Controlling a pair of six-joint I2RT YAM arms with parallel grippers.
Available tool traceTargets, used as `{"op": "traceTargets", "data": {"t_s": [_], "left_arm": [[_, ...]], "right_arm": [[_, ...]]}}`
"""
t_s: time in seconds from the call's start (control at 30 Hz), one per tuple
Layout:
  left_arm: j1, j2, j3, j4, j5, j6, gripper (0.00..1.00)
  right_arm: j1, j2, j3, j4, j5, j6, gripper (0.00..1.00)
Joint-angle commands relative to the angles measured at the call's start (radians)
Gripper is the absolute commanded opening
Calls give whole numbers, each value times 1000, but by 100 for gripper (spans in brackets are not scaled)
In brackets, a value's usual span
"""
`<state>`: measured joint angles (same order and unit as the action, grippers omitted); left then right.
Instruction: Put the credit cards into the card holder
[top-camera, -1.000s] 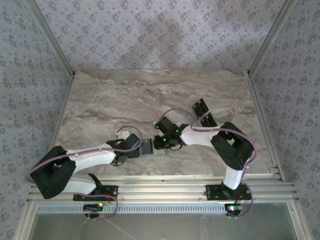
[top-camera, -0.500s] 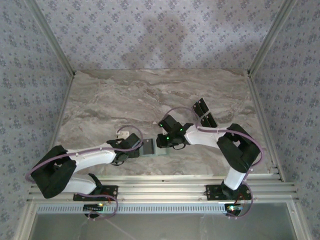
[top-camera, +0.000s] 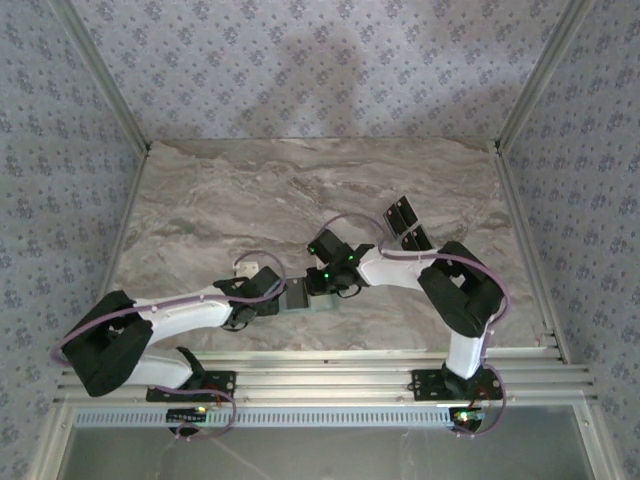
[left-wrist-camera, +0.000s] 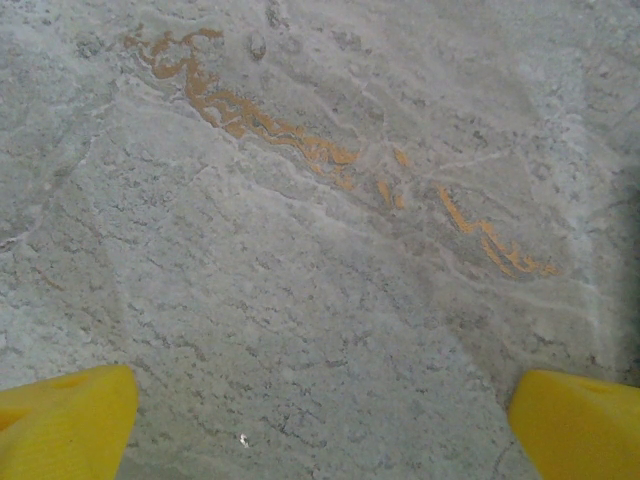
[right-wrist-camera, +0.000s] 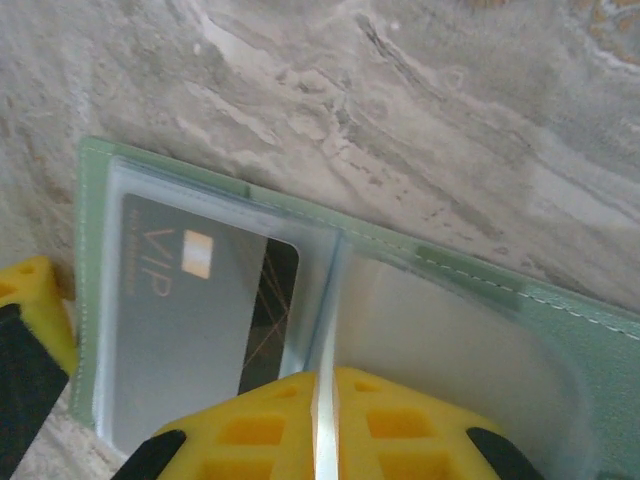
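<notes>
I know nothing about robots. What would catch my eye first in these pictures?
A white left arm and right arm meet mid-table over grey marble. Close up, the yellow right gripper is shut on a clear plastic sleeve of the pale sage-green card holder, where a grey VIP card sits. Small black credit cards lie beyond the right arm.

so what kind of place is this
Likely a robot test booth: a grey marble-patterned tabletop, blue-grey floral-patterned walls, and a white-and-black left arm and right arm bolted to a slotted metal rail.
</notes>
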<state>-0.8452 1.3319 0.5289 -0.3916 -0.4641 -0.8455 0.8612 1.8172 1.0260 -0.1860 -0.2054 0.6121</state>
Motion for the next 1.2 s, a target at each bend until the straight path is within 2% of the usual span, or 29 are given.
{"op": "traceTargets", "data": {"t_s": [0.0, 0.87, 1.17], "left_arm": [[-5, 54, -8, 73, 38, 20, 100], [-5, 85, -22, 108, 54, 17, 100], [-5, 84, -8, 92, 54, 20, 100]], "right_arm": [[11, 27, 22, -2, -12, -1, 14], [80, 92, 98, -26, -25, -1, 13], [79, 46, 83, -46, -8, -14, 14]]}}
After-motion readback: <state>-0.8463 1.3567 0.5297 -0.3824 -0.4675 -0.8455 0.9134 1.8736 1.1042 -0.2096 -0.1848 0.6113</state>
